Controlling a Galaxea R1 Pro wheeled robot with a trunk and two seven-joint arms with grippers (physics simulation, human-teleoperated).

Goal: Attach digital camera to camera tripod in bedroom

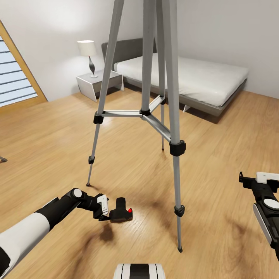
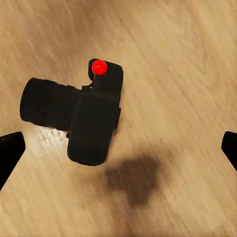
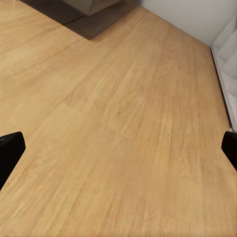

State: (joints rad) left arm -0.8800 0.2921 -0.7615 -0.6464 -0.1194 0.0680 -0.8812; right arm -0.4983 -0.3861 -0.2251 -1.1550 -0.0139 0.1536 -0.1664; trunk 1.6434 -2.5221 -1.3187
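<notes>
Left gripper [image 1: 109,211]: low over the floor [image 1: 217,155], fingers spread wide in the wrist view; it is right by the camera in the head view, but no clamp on it can be seen.
Camera [image 2: 84,118]: lying on the floor's planks with its lens sideways and its red button [image 2: 99,66] showing, off towards the left finger, casting a shadow just beside it.
Right gripper [image 1: 252,180]: held out over bare planks, fingers apart, holding nothing.
Tripod [image 1: 155,112]: standing mid-room, its near foot to the right of the camera and nearer me; its head is above the frame.
Bed [image 1: 193,77]: by the far wall, nightstand [image 1: 99,83] and lamp [image 1: 88,54] at its side.
Step, as I judge it: picking up the camera.
Doing it well: lower squarely, close across the body rather than the lens, keep the underside free for the mount, and steer clear of the tripod's legs when lifting.
</notes>
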